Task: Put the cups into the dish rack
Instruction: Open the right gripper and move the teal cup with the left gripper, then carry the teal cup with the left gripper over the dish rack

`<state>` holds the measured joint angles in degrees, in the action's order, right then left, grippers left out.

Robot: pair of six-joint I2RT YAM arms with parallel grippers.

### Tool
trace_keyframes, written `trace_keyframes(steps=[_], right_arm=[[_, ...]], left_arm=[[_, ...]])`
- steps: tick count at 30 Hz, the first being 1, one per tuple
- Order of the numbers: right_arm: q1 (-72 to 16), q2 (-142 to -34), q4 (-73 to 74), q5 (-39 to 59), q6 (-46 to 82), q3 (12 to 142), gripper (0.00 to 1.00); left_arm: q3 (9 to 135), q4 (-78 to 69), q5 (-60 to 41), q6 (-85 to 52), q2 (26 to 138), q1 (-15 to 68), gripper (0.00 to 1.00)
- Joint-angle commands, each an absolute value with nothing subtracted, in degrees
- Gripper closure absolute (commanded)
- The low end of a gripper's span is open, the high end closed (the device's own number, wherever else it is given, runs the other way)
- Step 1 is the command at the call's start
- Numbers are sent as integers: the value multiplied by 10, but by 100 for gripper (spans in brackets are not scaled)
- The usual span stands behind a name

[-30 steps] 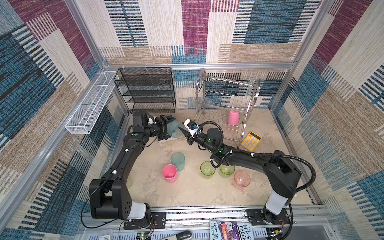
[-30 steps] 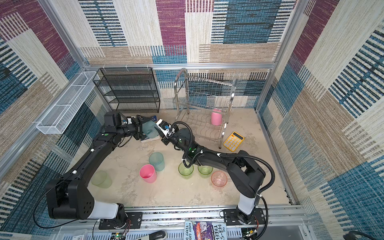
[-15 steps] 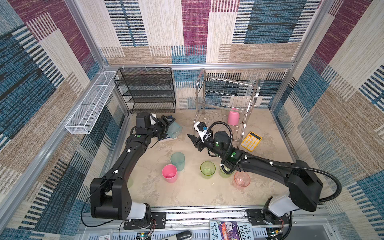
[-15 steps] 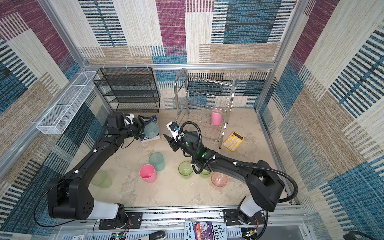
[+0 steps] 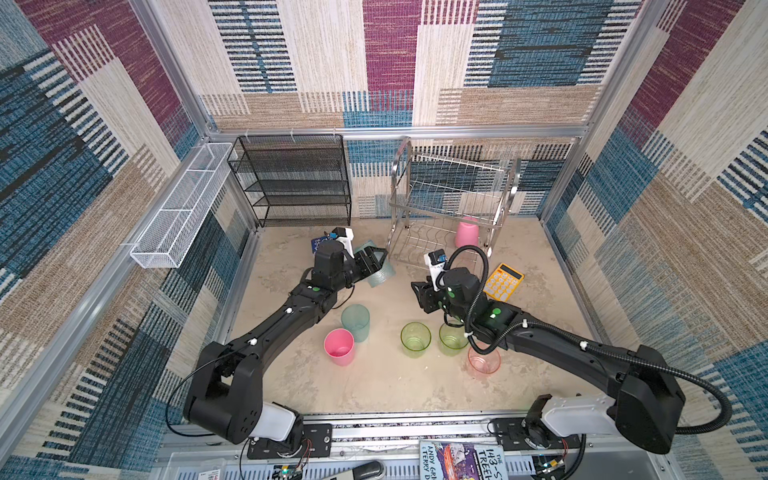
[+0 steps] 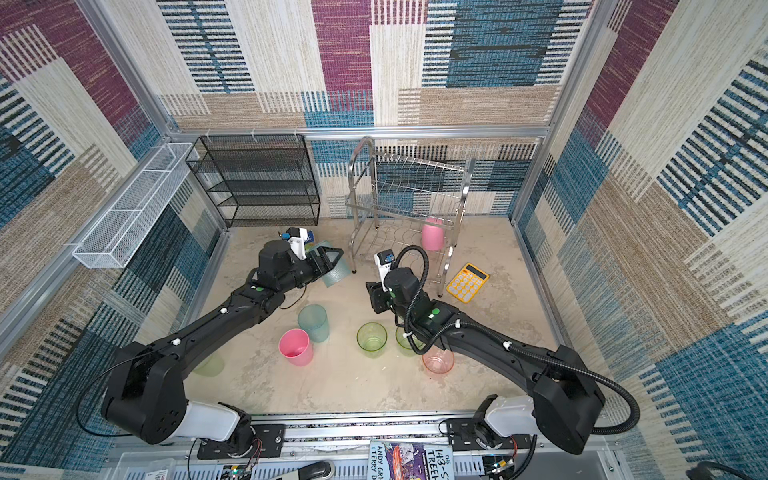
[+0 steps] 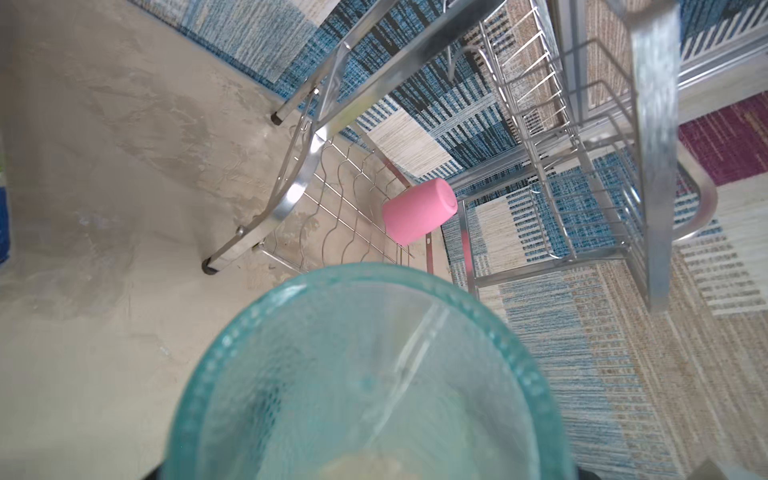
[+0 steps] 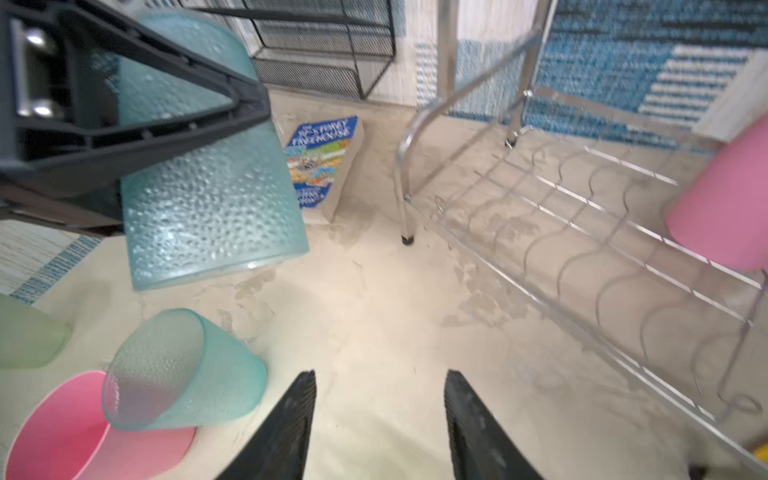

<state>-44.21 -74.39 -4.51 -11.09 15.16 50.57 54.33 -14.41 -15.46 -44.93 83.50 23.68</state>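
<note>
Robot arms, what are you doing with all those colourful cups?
The arms are loading cups into the dish rack. The left gripper holds a teal cup in the air beside the rack. The right gripper is open and empty over the table. One pink cup is already in the rack's lower tier. Six others, like a yellow-green cup, wait on the table.

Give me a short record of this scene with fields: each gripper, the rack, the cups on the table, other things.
left gripper: shut on held teal cup, tilted, beside rack
right gripper: open, empty
rack lower tier: pink cup, upside down
table: teal cup, second pink cup, green cups, salmon cup
other: calculator, book
</note>
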Motion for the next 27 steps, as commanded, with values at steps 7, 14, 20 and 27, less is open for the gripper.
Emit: trace_keyframes(steps=[7, 14, 20, 27], right_arm=[[-390, -659, -109, -116, 229, 457, 46], [-358, -597, -113, -116, 239, 427, 47], [-345, -573, -122, -121, 238, 419, 47], [-334, -552, -124, -130, 239, 412, 47]], left_arm=[[523, -337, -56, -297, 891, 320, 34], [551, -398, -16, -232, 958, 360, 37], [573, -455, 2, -175, 1017, 381, 39], [592, -505, 13, -118, 1061, 391, 39]])
